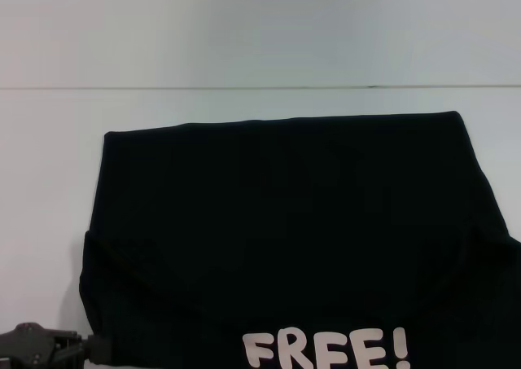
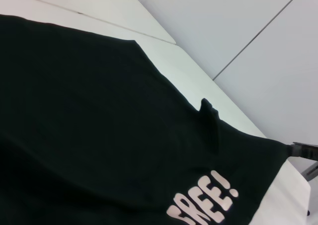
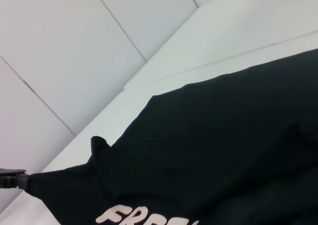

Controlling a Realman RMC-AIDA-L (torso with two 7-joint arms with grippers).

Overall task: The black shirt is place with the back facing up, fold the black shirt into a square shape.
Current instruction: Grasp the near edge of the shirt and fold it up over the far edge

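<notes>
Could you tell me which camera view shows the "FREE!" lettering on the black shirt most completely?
The head view: the whole word "FREE!" lettering reads straight on the black shirt, only its base cropped. The left wrist view shows it slanted and cut off; the right wrist view shows only its top.

The black shirt (image 1: 285,222) is soft, matt cloth with smooth, flat off-white "FREE!" lettering (image 1: 326,350) printed on it, it lies on a smooth, faintly sheened white table (image 1: 244,104), and the left gripper (image 1: 49,346) at its corner looks like matt black hard plastic or metal.
</notes>
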